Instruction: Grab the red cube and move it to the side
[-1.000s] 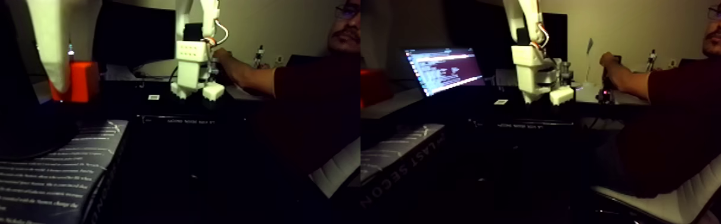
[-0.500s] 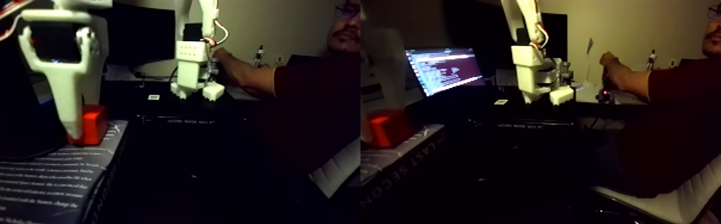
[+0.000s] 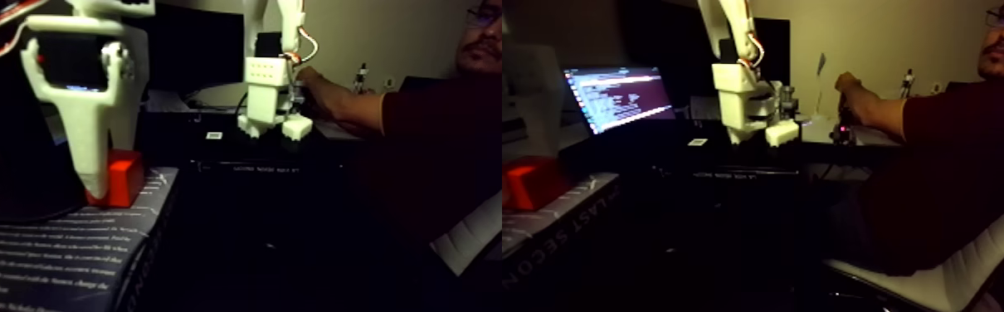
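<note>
Cube rests on the book, touching my white finger's right side; grip state hidden, cannot tell.

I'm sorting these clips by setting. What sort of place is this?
Probably a dim home office or hobby desk: a lit laptop showing lines of text, a person seated in an office chair, and a second white robot arm on the dark desk.
</note>
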{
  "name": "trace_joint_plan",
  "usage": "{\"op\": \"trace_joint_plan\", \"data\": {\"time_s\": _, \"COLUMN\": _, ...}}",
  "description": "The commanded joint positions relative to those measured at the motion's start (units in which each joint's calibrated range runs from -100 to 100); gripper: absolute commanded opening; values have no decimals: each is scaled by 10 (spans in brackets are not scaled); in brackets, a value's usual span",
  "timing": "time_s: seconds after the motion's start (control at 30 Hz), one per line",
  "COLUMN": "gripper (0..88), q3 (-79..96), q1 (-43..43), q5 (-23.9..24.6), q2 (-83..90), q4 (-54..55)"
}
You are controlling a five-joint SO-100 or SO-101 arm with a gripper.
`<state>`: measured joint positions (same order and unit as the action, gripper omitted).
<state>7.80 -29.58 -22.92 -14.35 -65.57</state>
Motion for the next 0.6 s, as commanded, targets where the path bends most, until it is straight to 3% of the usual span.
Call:
{"op": "trace_joint_plan", "data": {"time_s": 0.0, "gripper": 114, "q3": -1, "q1": 4, "q5": -1, "q2": 4, "q4": 7}}
{"op": "trace_joint_plan", "data": {"time_s": 0.13, "gripper": 303, "q3": 0, "q1": 4, "q5": -10, "q2": 4, "q4": 4}}
{"op": "trace_joint_plan", "data": {"time_s": 0.2, "gripper": 354, "q3": 5, "q1": 8, "q5": -22, "q2": 6, "q4": 0}}
{"op": "trace_joint_plan", "data": {"time_s": 0.57, "gripper": 316, "q3": -17, "q1": 3, "q5": -44, "q2": 27, "q4": -57}}
